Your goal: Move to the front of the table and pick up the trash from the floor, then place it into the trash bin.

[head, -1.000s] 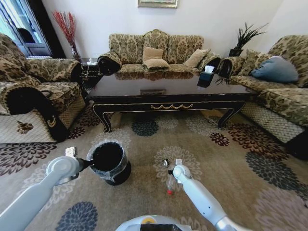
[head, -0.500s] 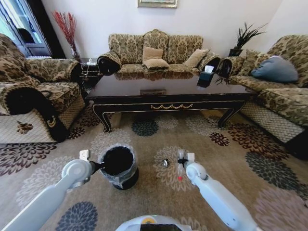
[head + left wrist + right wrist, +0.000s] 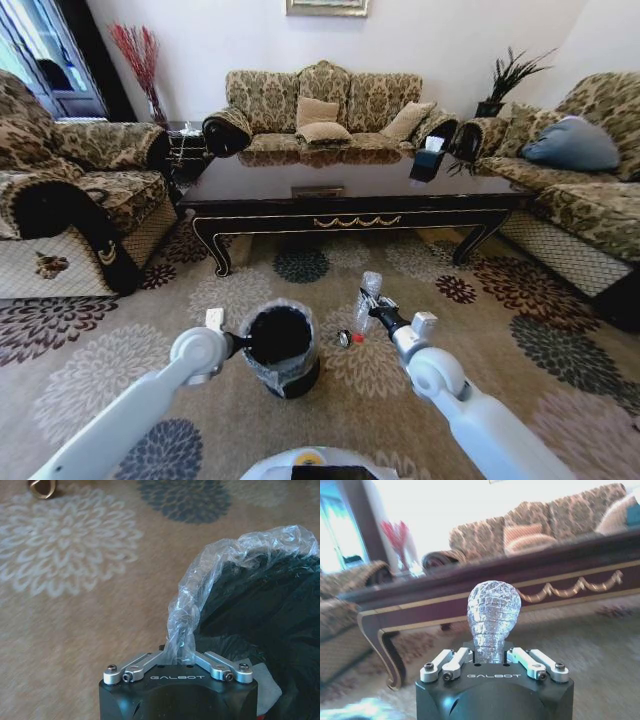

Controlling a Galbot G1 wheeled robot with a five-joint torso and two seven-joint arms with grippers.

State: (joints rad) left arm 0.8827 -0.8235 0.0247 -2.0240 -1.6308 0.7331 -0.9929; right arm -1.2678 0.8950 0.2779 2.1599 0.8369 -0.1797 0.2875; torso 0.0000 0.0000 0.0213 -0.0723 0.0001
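- Gripping the clear plastic bottle (image 3: 366, 300) away from its red cap, the right gripper (image 3: 375, 309) is clenched; the bottle is held above the floor (image 3: 520, 330), before the table (image 3: 350, 190).
- The trash bin (image 3: 283, 350) liner rim is pinched by the left gripper (image 3: 240, 343).

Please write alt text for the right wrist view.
The right gripper is shut on a clear ribbed plastic bottle, which points toward a long glossy dark wooden table with gold trim. Patterned sofas stand behind it.
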